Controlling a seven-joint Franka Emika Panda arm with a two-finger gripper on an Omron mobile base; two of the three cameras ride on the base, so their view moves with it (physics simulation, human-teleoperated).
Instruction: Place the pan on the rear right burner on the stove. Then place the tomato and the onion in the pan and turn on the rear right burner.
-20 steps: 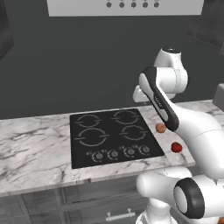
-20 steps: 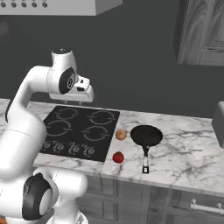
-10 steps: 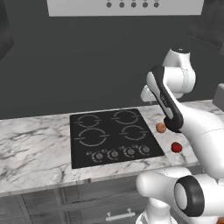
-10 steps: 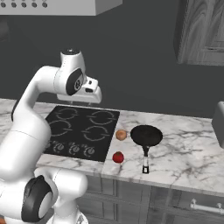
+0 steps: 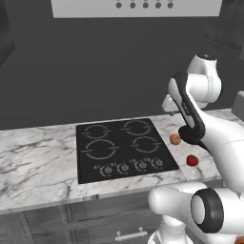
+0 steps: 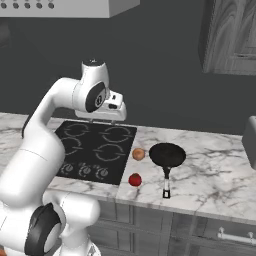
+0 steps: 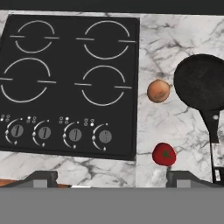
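The black pan (image 7: 199, 81) lies on the marble counter right of the stove (image 7: 65, 118), its thin handle (image 7: 213, 127) pointing toward the front edge. The brownish onion (image 7: 158, 91) rests between the stove and the pan, and the red tomato (image 7: 164, 154) sits nearer the front. The rear right burner (image 7: 107, 40) is bare. My gripper (image 7: 113, 180) hangs open high above the cooktop's front edge, holding nothing. The right base view shows the pan (image 6: 167, 154), onion (image 6: 138, 154), tomato (image 6: 134, 179) and my hand (image 6: 102, 116) high over the stove's front right part.
Four round knobs (image 7: 61, 133) line the stove's front. A range hood (image 5: 138, 5) hangs overhead and a wooden cabinet (image 6: 232, 35) is up at the right. A grey appliance (image 6: 250, 142) stands at the counter's far right. Marble counter (image 5: 38, 152) spreads left of the stove.
The arm has swung to the right, carrying the hand over the stove's front toward its right side. Pan, onion and tomato have not moved.
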